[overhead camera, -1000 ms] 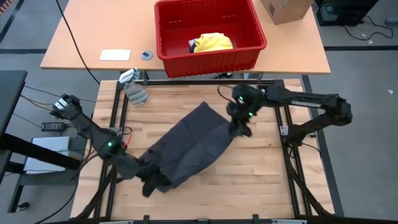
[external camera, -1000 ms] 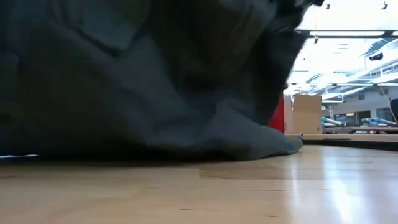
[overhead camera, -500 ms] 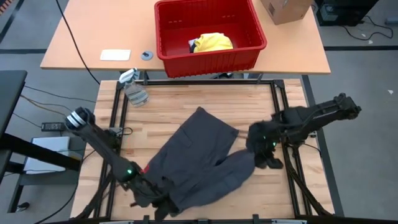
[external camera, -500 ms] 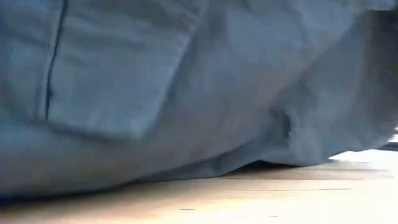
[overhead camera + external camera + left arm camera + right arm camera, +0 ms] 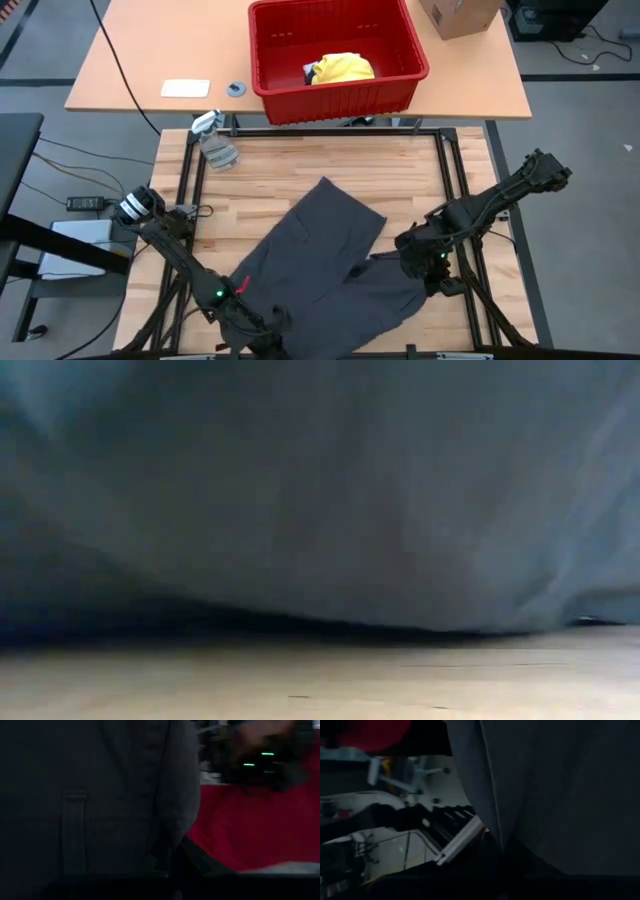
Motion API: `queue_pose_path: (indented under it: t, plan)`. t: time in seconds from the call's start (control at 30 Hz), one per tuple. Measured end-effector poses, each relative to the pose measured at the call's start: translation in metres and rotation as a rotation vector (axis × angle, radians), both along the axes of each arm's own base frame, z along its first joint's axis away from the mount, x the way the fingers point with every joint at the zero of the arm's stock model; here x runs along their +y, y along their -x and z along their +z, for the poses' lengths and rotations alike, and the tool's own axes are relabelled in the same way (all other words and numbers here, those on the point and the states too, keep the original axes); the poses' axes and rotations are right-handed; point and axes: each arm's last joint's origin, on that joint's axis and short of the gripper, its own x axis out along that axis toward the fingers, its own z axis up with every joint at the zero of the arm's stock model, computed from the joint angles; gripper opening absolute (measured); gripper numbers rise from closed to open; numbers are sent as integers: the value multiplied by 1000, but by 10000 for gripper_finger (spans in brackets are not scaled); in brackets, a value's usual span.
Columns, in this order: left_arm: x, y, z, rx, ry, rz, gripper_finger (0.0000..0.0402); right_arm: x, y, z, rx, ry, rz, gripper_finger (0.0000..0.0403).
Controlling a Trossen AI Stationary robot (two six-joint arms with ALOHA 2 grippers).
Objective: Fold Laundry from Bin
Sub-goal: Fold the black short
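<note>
A dark grey garment (image 5: 325, 260) lies spread on the wooden table, its far end (image 5: 325, 185) resting on the boards. It fills the low view (image 5: 320, 490). My left gripper (image 5: 255, 325) is shut on its near left end by the table's near edge. My right gripper (image 5: 425, 265) is shut on its near right part. The red bin (image 5: 340, 85) stands on the far table with a bright yellow garment (image 5: 342, 68) and a bit of white cloth inside. No blue garment shows. My left gripper holds the garment's near left end (image 5: 268, 315), a band with a belt loop (image 5: 75, 830). The cloth hangs in front of the wrist camera and hides the fingers. The end is raised well up; the far part lies on the table. My right gripper holds the garment's near right edge (image 5: 403, 262), which shows as a fold of cloth (image 5: 500, 835) in its wrist view. The fingertips are hidden by the cloth. The cloth runs from the hold down onto the table toward the left gripper.
A spray bottle (image 5: 215, 145) lies at the table's far left corner. A brown cardboard box (image 5: 460, 15), a white card (image 5: 185, 88) and a small round thing (image 5: 236, 88) sit on the far table. Black frame rails (image 5: 445, 170) border the boards.
Both grippers have gone toward the table's near edge, the right one also toward the right edge. The garment has been drawn toward the near edge and spread wider between them, while its far end has stayed about where it was.
</note>
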Motion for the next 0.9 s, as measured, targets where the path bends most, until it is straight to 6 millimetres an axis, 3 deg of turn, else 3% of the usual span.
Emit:
queue_pose_path:
  t: [0.17, 0.33, 0.53, 0.77, 0.9]
  plan:
    - [-5, 1, 20, -124, 102, -43, 11, -7, -3, 14, -112, -115, 9, 12]
    - [-4, 3, 7, -30, 37, -57, 11, -17, -7, 12, -174, -66, -10, 12]
    - [4, 10, -19, 243, -96, -5, 11, -37, -17, -12, -227, 48, -90, 12]
    - [6, 14, -25, 323, -119, -14, 11, -73, -36, -46, -294, 120, -274, 12]
    - [16, 14, -32, 416, -167, 27, 11, -94, -50, -55, -323, 241, -425, 12]
